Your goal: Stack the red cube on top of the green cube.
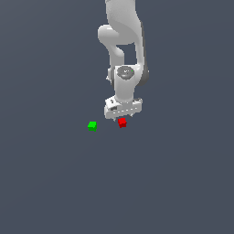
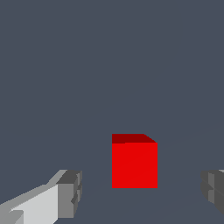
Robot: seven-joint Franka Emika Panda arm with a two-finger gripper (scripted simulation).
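The red cube (image 1: 122,122) sits on the grey floor directly under my white gripper (image 1: 122,118). In the wrist view the red cube (image 2: 134,162) lies between the two grey fingertips (image 2: 70,194), with clear gaps on both sides. The gripper (image 2: 142,192) is open and touches nothing. The green cube (image 1: 92,125) rests on the floor toward the exterior view's left of the red cube, apart from it. It does not show in the wrist view.
The arm's white links (image 1: 123,41) rise behind the gripper toward the top of the exterior view. The plain grey floor (image 1: 173,183) surrounds both cubes.
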